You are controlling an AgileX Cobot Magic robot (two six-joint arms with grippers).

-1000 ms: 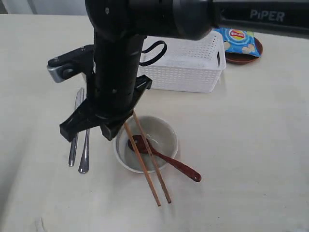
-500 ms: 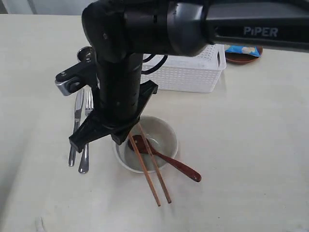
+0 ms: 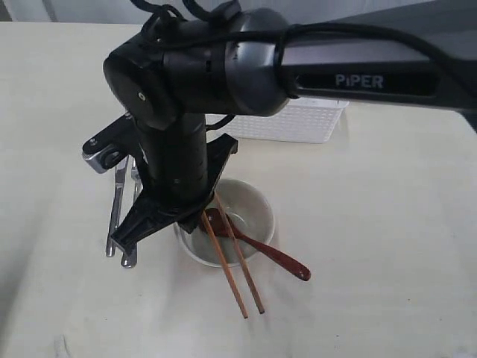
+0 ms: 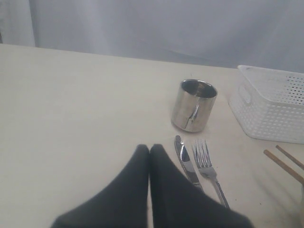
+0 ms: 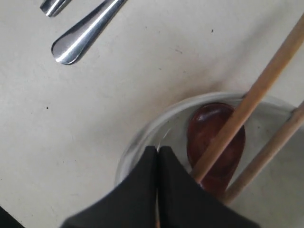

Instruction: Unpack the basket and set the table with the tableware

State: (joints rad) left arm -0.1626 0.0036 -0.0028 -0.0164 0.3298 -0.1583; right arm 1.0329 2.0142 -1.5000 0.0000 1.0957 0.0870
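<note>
Two grippers clenched empty: right gripper [image 5: 157, 149] tips hang over the bowl [image 5: 137, 135] rim with chopsticks [image 5: 249, 102] and spoon [image 5: 211, 126] just beside, left gripper [image 4: 149, 148] well away from knife [image 4: 185, 161], so I'd open right wide before dropping, pinch both sticks together, avoid tipping bowl.

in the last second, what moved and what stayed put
The right arm lowered its shut tool toward the bowl rim, now hiding most of the basket. Nothing was gripped or released. Bowl, spoon, chopsticks, knife and fork stayed put.
</note>
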